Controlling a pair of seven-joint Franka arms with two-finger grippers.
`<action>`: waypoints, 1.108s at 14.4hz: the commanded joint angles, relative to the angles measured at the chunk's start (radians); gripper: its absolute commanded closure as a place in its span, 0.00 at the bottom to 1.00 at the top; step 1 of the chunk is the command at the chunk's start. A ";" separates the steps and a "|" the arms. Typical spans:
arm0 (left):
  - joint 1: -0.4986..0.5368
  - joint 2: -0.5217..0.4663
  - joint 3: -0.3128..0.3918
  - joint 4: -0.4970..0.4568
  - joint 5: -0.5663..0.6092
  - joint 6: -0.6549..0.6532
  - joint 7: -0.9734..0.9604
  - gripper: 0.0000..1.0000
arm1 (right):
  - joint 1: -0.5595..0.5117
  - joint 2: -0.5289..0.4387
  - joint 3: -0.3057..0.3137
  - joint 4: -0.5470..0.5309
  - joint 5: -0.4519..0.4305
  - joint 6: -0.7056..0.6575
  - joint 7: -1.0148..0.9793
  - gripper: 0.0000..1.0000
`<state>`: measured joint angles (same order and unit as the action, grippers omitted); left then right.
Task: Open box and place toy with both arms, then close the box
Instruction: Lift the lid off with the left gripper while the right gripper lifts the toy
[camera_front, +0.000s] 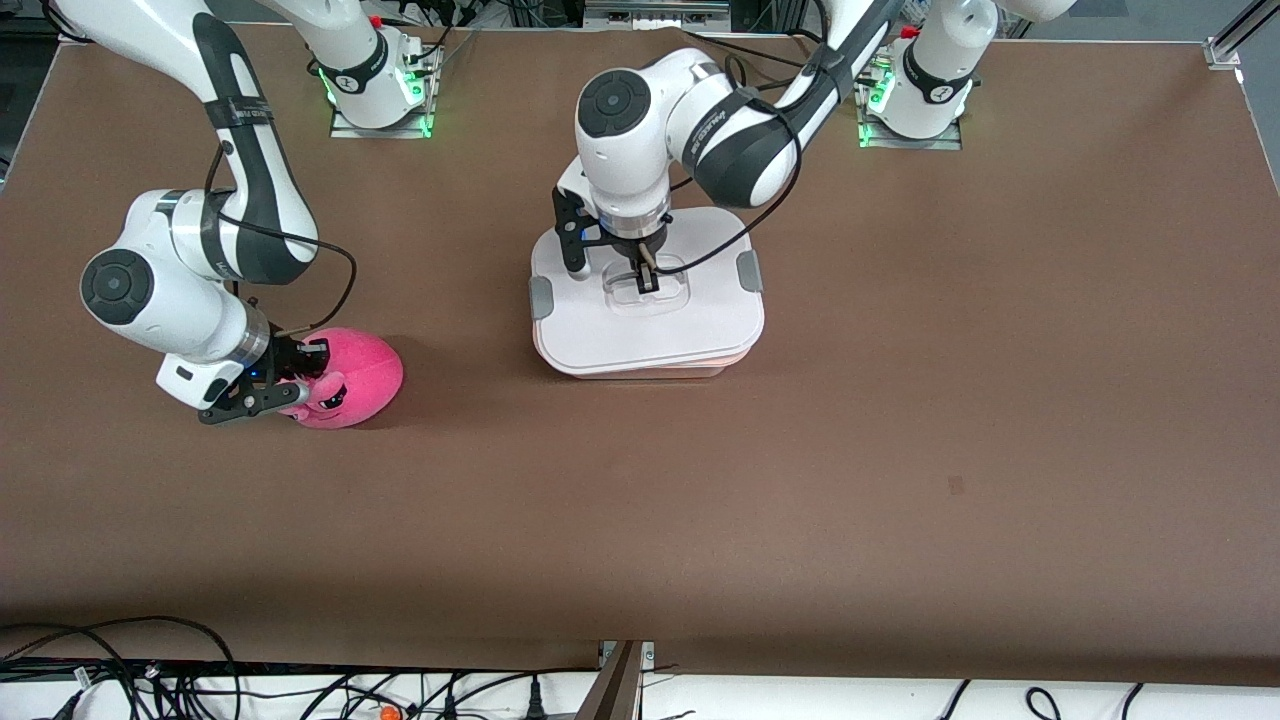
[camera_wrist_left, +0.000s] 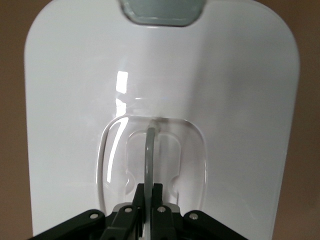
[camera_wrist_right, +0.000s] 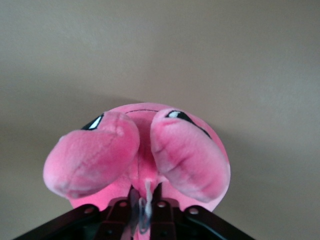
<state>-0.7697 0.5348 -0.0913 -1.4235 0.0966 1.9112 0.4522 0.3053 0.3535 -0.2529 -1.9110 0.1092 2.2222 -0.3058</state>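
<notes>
While the right gripper (camera_front: 300, 385) pinches the toy (camera_front: 350, 380), the left gripper (camera_front: 648, 280) clamps the box (camera_front: 650, 330) lid's handle (camera_wrist_left: 149, 150), so lifting it off seems next.

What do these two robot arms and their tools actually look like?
Both arms are glossy white, rounded segments with dark grey joint bands and round grey end caps. Black cables loop alongside. The left tool and right tool are black and two-fingered. Green lights glow at the bases.
</notes>
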 joint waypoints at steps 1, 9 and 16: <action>0.032 -0.039 0.004 0.014 -0.020 -0.055 0.003 1.00 | -0.003 -0.004 0.003 0.071 0.018 -0.071 -0.039 1.00; 0.409 -0.110 0.018 0.205 -0.158 -0.317 0.003 1.00 | 0.129 -0.008 0.014 0.335 -0.028 -0.366 -0.138 1.00; 0.613 -0.145 0.019 0.207 -0.156 -0.420 0.005 1.00 | 0.420 0.012 0.035 0.489 -0.066 -0.503 -0.130 1.00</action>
<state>-0.1950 0.3977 -0.0634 -1.2226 -0.0444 1.5149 0.4558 0.6489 0.3488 -0.2125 -1.4926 0.0597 1.7722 -0.4351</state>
